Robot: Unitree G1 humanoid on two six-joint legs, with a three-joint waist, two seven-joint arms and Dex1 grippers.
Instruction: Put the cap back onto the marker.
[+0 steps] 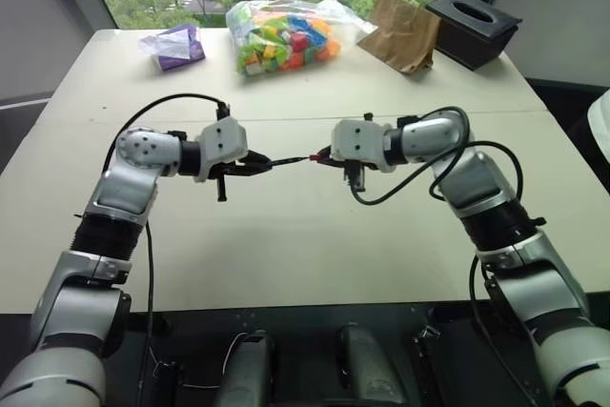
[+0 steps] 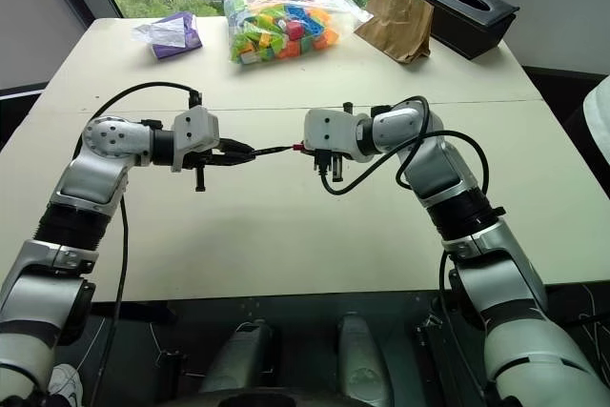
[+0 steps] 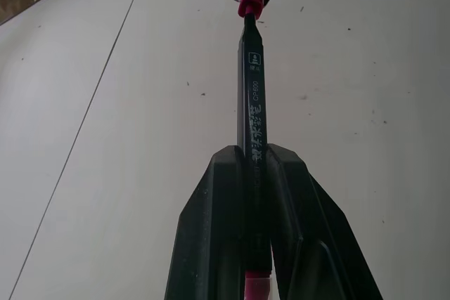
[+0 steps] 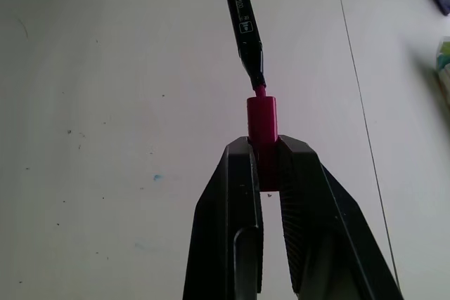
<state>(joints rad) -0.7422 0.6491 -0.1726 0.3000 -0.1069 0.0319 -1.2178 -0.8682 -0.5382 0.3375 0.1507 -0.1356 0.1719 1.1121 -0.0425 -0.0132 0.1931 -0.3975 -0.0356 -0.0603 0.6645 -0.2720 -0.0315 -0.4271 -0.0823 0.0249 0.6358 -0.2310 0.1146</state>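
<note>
**Bringing cap and marker tip to tip above the tabletop**

Spanning most of the head views, the pale tabletop carries its clutter along the far edge only: a clear bag of coloured blocks at the middle of that edge, a purple packet toward the far left corner, and a brown paper bag beside a black tissue box toward the far right corner. None of these lies near the work.

Above the middle of the tabletop the two arms face each other. The left gripper is pinched on the marker partway along its barrel, with the pointed end sticking out toward the other arm. The right gripper is pinched on the cap, open mouth toward the marker.

Judging by the wrist views, the step in hand is the mating itself: the red nib sits right at the cap's mouth, perhaps just entering, while the black barrel shoulder is clearly outside. The marker looks slightly angled against the cap's axis in the right wrist view.

The next move calls for straightening that small angle, then pushing the two hands together along the marker's line until the cap seats over the shoulder. Both grips need to hold firm so neither piece slides back between the fingers under the push.
</note>
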